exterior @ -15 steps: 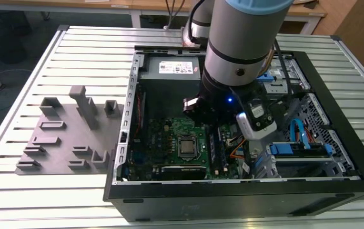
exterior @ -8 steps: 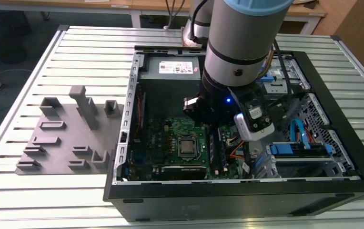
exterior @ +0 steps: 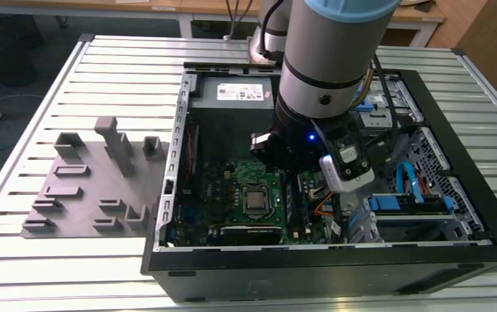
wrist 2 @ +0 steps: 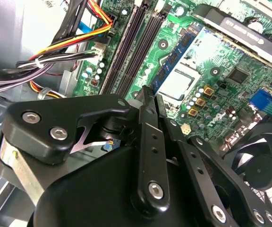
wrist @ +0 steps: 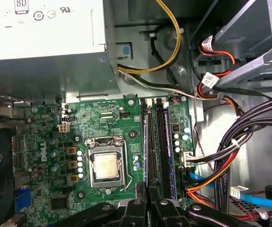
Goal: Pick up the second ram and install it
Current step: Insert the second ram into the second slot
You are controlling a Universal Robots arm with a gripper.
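Note:
The second ram (wrist 2: 176,54) is a thin blue-green stick with black chips, seen edge-on (wrist: 145,142). My gripper (wrist 2: 150,92) (wrist: 146,187) is shut on its near end, black fingers pressed against both faces. The stick runs parallel to the long black motherboard slots (wrist: 160,142) (wrist 2: 131,52), on their side nearest the CPU socket (wrist: 106,165). Whether it sits in a slot or hovers above one I cannot tell. In the exterior view the arm (exterior: 318,97) reaches down into the open computer case (exterior: 318,260) and hides the fingers.
Bundled cables (wrist: 230,142) crowd the far side of the slots. The power supply (wrist: 41,28) is at one end of the board and a fan (wrist 2: 259,165) beyond the socket. A grey fixture plate with blocks (exterior: 84,195) lies on the exterior view's left.

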